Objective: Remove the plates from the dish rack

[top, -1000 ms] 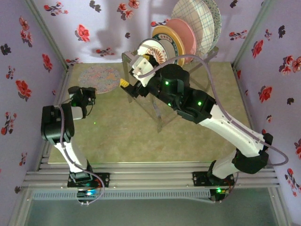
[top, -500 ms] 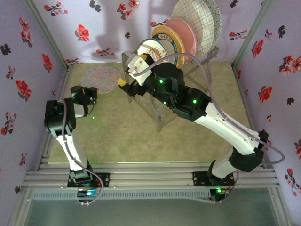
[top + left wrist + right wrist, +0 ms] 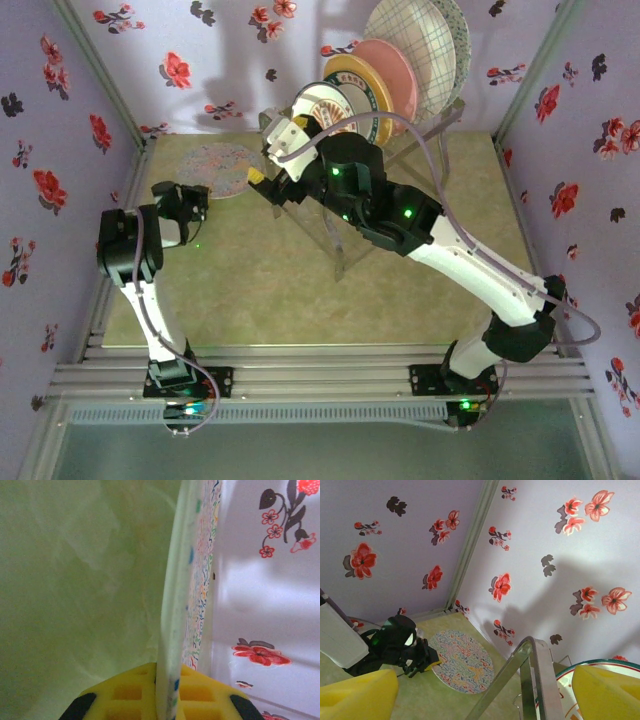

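Holding still over the desk (image 3: 250,290), the right hand (image 3: 262,178) is hanging beside the dish rack (image 3: 335,240) with its yellow fingers spread wide and gripping nothing. I am holding it still near the sunburst plate (image 3: 325,105), which is standing on edge at the near-left end of the row. The yellow plate (image 3: 362,85), pink plate (image 3: 390,65) and grid plate (image 3: 415,40) are leaning behind it. From the right wrist, that first plate's rim (image 3: 563,685) is lying just right of the rack's corner post (image 3: 535,670), so this arm is far nearer. Across the desk, the left hand (image 3: 167,692) is clamping the rim of the speckled plate (image 3: 212,168), already lying flat there. I am finding no legible writing anywhere.
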